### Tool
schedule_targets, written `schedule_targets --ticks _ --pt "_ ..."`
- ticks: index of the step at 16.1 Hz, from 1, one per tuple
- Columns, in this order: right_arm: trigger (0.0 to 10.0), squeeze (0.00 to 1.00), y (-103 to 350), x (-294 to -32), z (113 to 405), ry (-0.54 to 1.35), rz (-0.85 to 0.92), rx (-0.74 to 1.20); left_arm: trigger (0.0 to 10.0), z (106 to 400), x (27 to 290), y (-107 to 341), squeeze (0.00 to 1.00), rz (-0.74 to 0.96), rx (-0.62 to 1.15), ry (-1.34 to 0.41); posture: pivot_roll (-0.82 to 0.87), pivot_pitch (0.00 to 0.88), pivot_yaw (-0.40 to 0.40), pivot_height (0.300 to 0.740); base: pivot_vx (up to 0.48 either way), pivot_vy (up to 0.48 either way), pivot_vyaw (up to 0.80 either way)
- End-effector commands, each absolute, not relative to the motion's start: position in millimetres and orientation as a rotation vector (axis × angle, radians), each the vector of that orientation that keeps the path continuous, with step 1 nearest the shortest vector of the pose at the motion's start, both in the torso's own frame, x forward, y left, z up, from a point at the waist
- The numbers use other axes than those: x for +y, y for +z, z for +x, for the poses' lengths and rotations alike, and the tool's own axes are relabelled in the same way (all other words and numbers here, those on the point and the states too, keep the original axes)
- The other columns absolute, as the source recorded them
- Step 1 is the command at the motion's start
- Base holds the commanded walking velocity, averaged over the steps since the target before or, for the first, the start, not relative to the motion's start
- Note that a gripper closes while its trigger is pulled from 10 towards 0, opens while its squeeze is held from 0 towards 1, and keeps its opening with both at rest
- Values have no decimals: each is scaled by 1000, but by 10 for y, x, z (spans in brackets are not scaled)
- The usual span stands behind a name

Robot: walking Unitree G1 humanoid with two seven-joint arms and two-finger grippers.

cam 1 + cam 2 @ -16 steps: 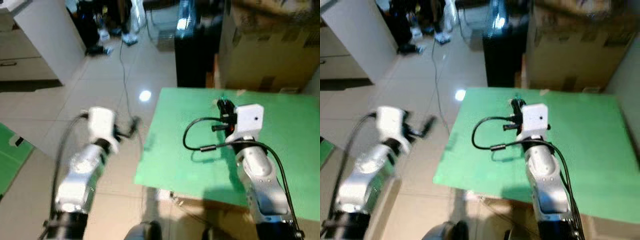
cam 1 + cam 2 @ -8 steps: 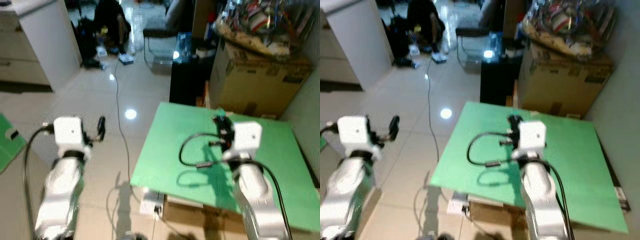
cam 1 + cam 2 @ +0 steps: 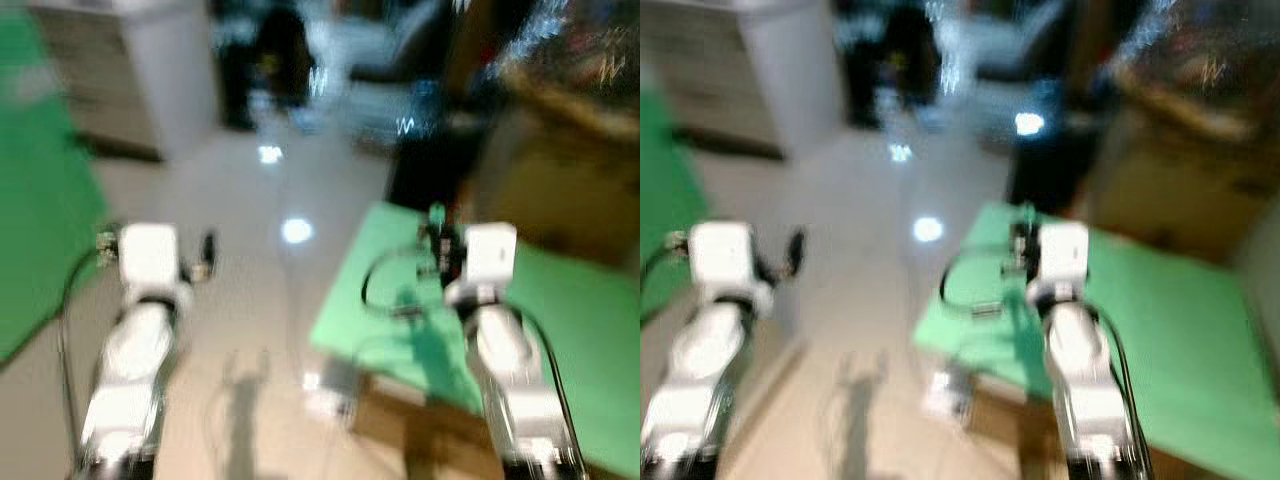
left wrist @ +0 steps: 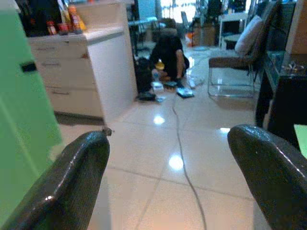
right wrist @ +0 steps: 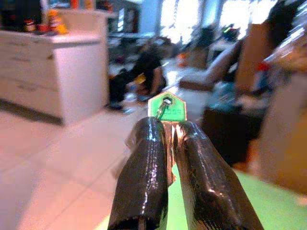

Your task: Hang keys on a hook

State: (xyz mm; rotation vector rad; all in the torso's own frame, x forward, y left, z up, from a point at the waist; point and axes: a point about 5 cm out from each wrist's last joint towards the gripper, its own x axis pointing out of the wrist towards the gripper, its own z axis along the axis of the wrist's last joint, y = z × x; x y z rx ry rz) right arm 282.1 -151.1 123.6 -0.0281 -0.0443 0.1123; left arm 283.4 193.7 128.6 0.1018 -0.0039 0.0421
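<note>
Blurred tiled room, right gripper [image 5: 165,143] raised fwd pinching keys [image 5: 167,108], left gripper [image 4: 165,165] wide apart.

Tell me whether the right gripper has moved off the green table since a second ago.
No. The right gripper, shut on the green-tagged key, hangs over the green table's far edge as before; the whole view shifted because the camera moved.

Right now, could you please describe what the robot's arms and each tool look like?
Both arms are silver with white box-shaped wrist housings and looping black cables. The left tool and the right tool each have two long, glossy black fingers with rounded tips.
</note>
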Motion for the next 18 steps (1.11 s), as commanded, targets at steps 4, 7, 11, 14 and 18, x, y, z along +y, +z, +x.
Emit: schedule_targets --ticks 4,7,11,14,18 --pt "0 0 1299 -1434 2966 263 30 -27 10000 2766 1914 1213 0 138 33 -6 66 0 13 740 0 0 659" --pt "0 0 1330 -1432 2977 380 16 -18 10000 2741 1904 1207 0 166 28 -15 87 0 -4 740 0 0 598" --pt "0 0 1241 -1292 2940 501 -17 23 10000 2706 1919 1208 0 155 29 2 102 0 -32 740 0 0 567" --pt "0 0 1188 -1186 2859 552 9 40 10000 2679 1866 1199 0 140 32 -4 94 3 -43 740 0 0 548" --pt "0 0 1192 -1336 2801 573 1 54 10000 2693 1752 1209 0 158 0 -136 75 4 -64 740 0 0 528"
